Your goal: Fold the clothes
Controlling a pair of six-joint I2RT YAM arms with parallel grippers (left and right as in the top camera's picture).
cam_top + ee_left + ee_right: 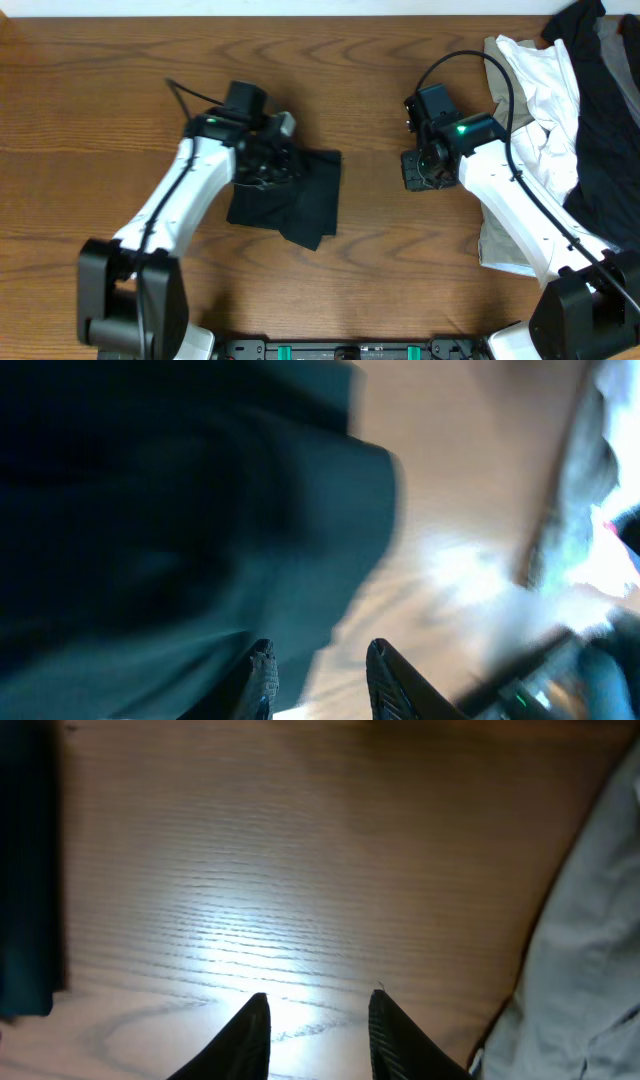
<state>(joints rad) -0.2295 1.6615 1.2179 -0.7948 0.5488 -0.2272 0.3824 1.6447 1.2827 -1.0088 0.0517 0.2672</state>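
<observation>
black polo shirt beneath left gripper, jaws parted, empty; right gripper likewise, shirt at its 9 o'clock.

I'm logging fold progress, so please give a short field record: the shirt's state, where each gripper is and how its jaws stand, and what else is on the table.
shirt: black polo shirt lies in a compact folded bundle, left of centre
left arm: left gripper open, nothing between the fingers, over the shirt's upper-left part
right arm: right gripper open, empty, over bare table right of the shirt
other items: white and beige garments and a dark garment piled at the right edge
</observation>
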